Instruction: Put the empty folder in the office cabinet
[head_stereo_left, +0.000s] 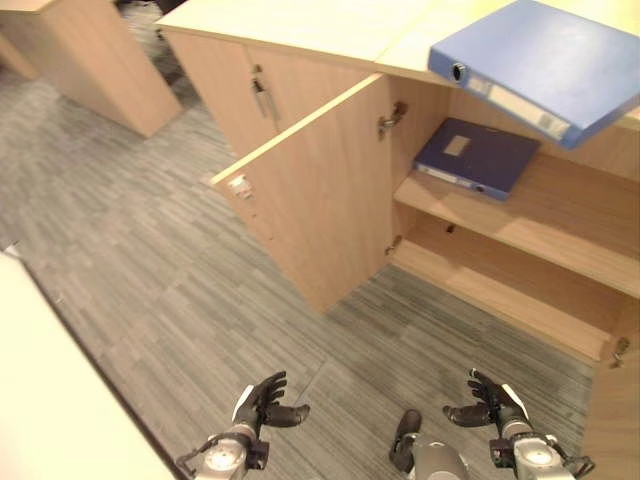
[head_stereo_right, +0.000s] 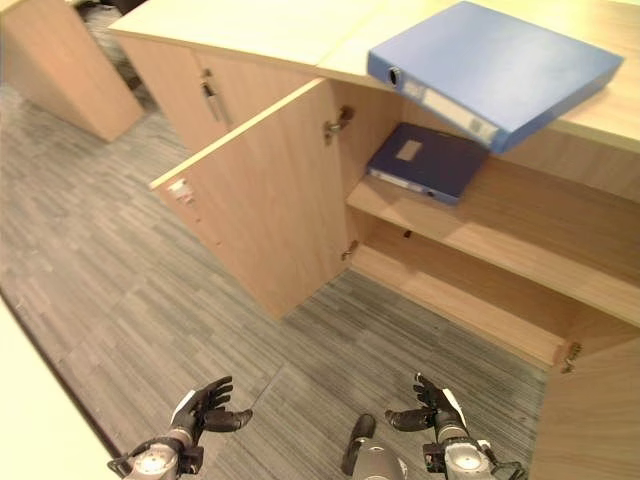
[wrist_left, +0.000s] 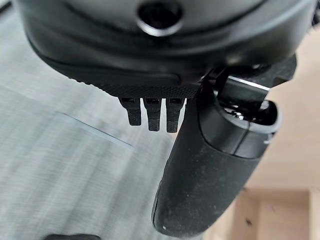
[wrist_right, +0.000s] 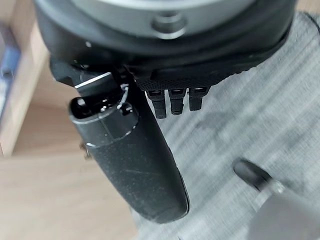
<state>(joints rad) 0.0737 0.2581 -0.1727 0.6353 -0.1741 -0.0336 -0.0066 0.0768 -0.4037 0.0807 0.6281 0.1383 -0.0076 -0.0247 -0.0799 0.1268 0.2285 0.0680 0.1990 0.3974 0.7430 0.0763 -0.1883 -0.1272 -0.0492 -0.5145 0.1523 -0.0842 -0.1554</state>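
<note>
Hanging low over the grey carpet (head_stereo_left: 180, 300), nearest of all, are the two dark hands: the left hand (head_stereo_left: 262, 402) and the right hand (head_stereo_left: 490, 400), both held with fingers loosely spread and thumbs turned inward toward each other, holding nothing. They sit well apart from the office cabinet (head_stereo_left: 330, 210), on the near side of it.

Beyond them stands the cabinet in pale wood, its door (head_stereo_left: 310, 200) swung wide toward the hands so the inside shows. The lower shelf (head_stereo_left: 500, 290) is bare wood. On the upper shelf (head_stereo_left: 560, 215) lies a dark blue folder (head_stereo_left: 477, 156), flat, pushed toward the hinge side of the cabinet, with a pale label on its cover.

On the cabinet's top surface (head_stereo_left: 300, 25) rests a lighter blue ring binder (head_stereo_left: 535, 62), lying flat with its spine and finger hole facing out and its near corner jutting past the top's front edge, directly above the dark folder. Left of the cabinet's open door, a closed door (head_stereo_left: 225, 85) carries a metal handle (head_stereo_left: 262, 98). Farther left of the cabinet stands another pale wooden unit (head_stereo_left: 85, 60).
</note>
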